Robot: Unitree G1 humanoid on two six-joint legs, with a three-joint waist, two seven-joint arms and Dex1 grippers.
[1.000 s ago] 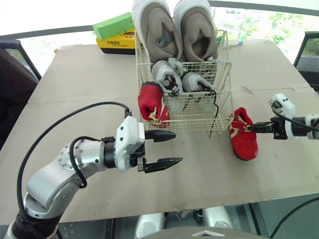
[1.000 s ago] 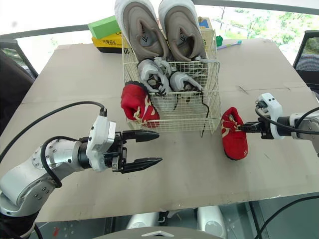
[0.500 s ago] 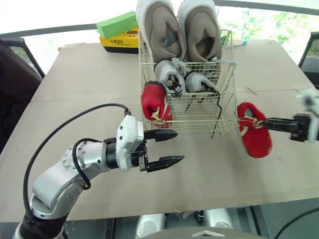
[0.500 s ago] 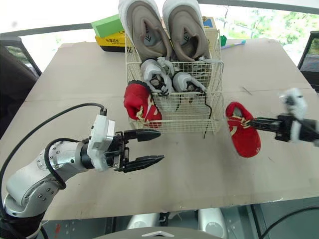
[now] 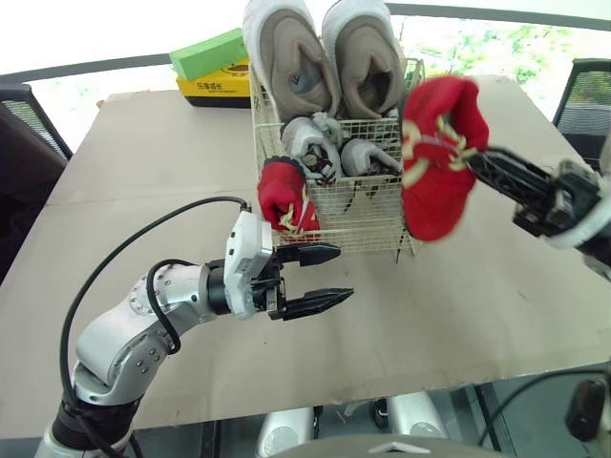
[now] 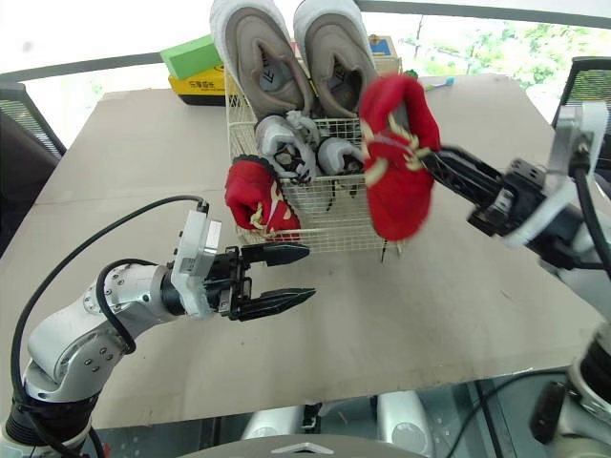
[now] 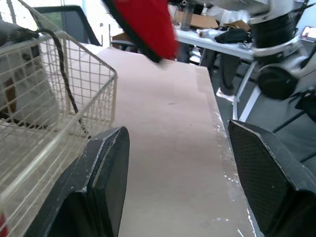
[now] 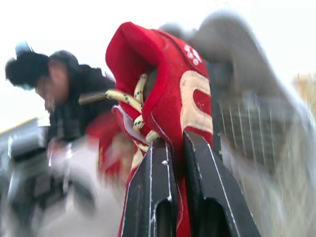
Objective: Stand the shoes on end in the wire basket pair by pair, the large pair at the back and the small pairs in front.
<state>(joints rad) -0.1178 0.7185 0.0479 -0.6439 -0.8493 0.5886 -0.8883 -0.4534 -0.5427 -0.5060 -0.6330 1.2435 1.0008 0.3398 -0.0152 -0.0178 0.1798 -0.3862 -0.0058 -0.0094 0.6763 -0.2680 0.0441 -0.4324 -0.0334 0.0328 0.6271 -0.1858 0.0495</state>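
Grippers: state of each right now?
Left gripper: open, empty, near the wire basket.
Right gripper: shut on the red shoe, held above the table.

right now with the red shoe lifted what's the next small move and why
Probably carry the raised red shoe a little to the robot's left, over the front row of the basket. The right gripper has it clamped clear of the table, near the right front corner, while the other red shoe stands at the front left.
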